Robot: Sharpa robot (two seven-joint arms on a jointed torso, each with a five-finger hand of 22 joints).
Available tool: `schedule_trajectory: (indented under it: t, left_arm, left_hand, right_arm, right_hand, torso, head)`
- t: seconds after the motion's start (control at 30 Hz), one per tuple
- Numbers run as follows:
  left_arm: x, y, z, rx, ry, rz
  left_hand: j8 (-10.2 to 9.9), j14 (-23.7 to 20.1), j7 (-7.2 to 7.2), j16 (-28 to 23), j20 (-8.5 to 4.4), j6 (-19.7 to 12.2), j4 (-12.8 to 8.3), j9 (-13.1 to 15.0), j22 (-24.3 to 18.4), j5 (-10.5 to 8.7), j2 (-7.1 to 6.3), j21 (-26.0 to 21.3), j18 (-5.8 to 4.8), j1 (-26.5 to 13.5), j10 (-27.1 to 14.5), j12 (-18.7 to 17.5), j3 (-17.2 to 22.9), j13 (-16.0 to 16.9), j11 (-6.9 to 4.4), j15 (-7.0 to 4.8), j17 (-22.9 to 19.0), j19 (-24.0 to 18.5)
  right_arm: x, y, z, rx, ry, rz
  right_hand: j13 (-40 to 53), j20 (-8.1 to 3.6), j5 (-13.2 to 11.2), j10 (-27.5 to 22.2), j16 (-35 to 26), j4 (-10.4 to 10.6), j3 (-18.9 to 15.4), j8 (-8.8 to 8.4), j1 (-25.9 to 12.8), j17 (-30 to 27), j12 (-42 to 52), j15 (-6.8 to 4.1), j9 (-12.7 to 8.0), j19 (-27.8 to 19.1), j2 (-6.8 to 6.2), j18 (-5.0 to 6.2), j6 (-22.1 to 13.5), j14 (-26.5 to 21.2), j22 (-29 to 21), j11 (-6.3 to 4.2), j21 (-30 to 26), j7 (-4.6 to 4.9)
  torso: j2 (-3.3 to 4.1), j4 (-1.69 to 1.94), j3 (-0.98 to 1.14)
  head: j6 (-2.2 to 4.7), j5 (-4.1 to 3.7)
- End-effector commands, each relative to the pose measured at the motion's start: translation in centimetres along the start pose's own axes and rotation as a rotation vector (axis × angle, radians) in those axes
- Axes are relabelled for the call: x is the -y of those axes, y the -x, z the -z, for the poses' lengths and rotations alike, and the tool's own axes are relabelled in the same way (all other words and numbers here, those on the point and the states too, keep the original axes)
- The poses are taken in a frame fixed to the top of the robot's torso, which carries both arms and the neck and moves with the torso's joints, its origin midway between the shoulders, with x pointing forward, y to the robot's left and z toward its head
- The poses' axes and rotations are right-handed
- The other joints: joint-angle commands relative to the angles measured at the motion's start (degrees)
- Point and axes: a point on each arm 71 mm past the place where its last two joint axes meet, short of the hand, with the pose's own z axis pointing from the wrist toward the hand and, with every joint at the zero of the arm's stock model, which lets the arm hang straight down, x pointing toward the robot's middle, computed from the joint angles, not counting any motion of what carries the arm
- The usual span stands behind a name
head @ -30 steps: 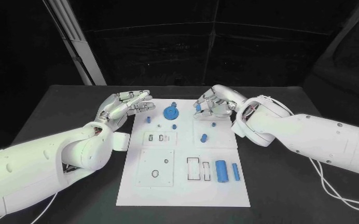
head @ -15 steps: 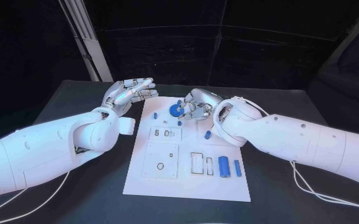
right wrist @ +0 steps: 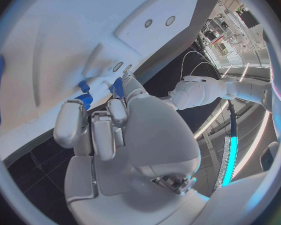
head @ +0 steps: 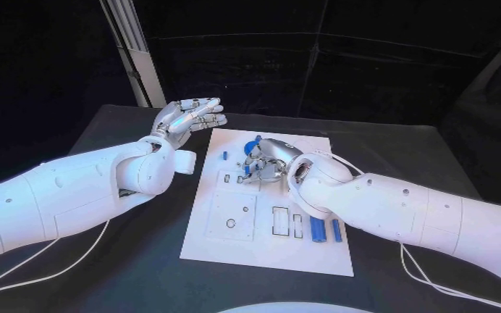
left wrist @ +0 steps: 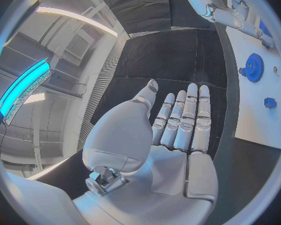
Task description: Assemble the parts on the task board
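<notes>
The white task board lies in the middle of the black table. My right hand hovers low over the board's far middle, fingers curled downward, and seems to pinch a small blue part at the fingertips. The blue gear lies flat on the board just beside that hand. A small blue peg stands near the board's left edge. My left hand is raised off the board's far left corner, fingers straight and apart, holding nothing.
Two blue cylinders lie side by side at the board's near right, next to rectangular slots. A square plate with an oval hole sits at the near left. Black table surrounds the board; a pale post rises at the back left.
The camera has shifted. Relative to the board, my right hand has moved from the far right corner leftward to beside the gear. My left hand stays raised and open.
</notes>
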Motion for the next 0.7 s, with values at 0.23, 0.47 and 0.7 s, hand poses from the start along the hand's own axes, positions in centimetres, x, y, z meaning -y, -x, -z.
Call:
schedule_trajectory:
  t: [0.23,0.47,0.7]
  left_arm:
    - [0.04,-0.37,-0.11,-0.021,0.003,0.017]
    - [0.01,-0.50,-0.09,-0.024,0.005,0.018]
    - [0.01,-0.63,-0.04,-0.028,0.006,0.020]
  left_hand:
    - [-0.08,-0.12,1.21,-0.24,-0.08,-0.07,-0.32,0.00,-0.02,0.14,0.12,-0.36,0.74,0.39,0.10,-0.01,0.03,-0.02,-0.16,-0.04,-0.08,0.49]
    - [-0.08,-0.12,1.21,-0.24,-0.08,-0.07,-0.32,0.00,-0.02,0.14,0.12,-0.36,0.74,0.39,0.10,-0.01,0.03,-0.02,-0.16,-0.04,-0.08,0.49]
    - [-0.08,-0.12,1.21,-0.24,-0.08,-0.07,-0.32,0.00,-0.02,0.14,0.12,-0.36,0.74,0.39,0.10,-0.01,0.03,-0.02,-0.16,-0.04,-0.08,0.49]
  right_arm:
    - [-0.45,-0.49,-0.06,0.020,0.010,0.037]
    - [-0.31,-0.71,-0.12,0.006,0.005,0.042]
    - [-0.07,-0.83,-0.19,-0.001,-0.002,0.046]
  right_hand:
    - [-3.44,-0.33,0.27,-0.08,-0.22,0.04,0.40,0.10,0.30,7.32,-0.24,-0.39,0.03,0.05,0.88,0.14,0.82,4.28,-0.03,-0.28,-0.18,-0.61]
    - [-3.39,-0.33,0.30,-0.01,-0.22,0.06,0.39,0.04,0.12,7.32,-0.18,-0.37,0.00,0.04,0.77,0.14,0.73,4.29,-0.07,-0.25,-0.21,-0.57]
    - [-3.62,-0.33,0.23,-0.13,-0.23,0.04,0.38,-0.03,-0.07,7.32,-0.48,-0.35,-0.04,-0.01,0.58,0.16,0.66,4.29,-0.18,-0.23,-0.27,-0.54]
  torso:
    - [0.23,0.12,0.21]
    - [0.36,0.05,0.33]
    - [0.43,0.07,0.34]
  head:
    - [-0.42,0.46]
    - [-0.69,0.64]
    - [-0.79,0.30]
